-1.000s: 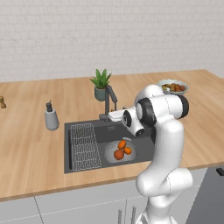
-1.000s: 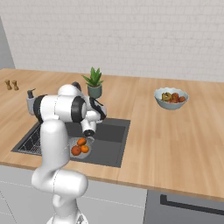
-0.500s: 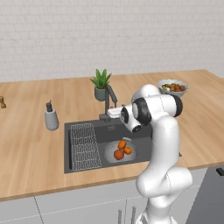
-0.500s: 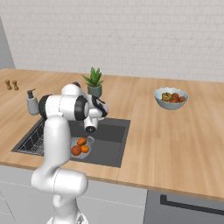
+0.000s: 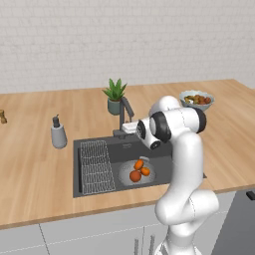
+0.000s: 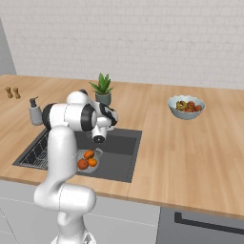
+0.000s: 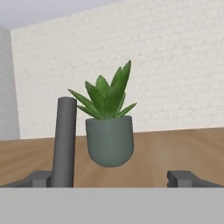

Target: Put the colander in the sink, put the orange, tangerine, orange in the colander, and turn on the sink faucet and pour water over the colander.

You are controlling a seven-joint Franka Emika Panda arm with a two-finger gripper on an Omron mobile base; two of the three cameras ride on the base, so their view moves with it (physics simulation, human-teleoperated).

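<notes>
Three fruits (image 5: 139,171) sit in the colander (image 5: 135,173) in the sink (image 5: 164,152), ready for rinsing. End effector (image 7: 113,178), jaws wide and empty, faces the faucet (image 7: 64,142) at 11 o'clock, likely to turn it on.

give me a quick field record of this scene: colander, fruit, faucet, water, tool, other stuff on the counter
colander: sits in the sink, right of the wire grid rack
fruit in colander: three orange fruits
sink faucet: stands behind the basin, in front of the potted plant
water: no stream visible
tool: open, empty, level with the faucet's upright and facing the plant
soap dispenser: on the counter left of the sink
fruit bowl: on the counter to the right
task state: colander and fruit placed; faucet not yet on
</notes>
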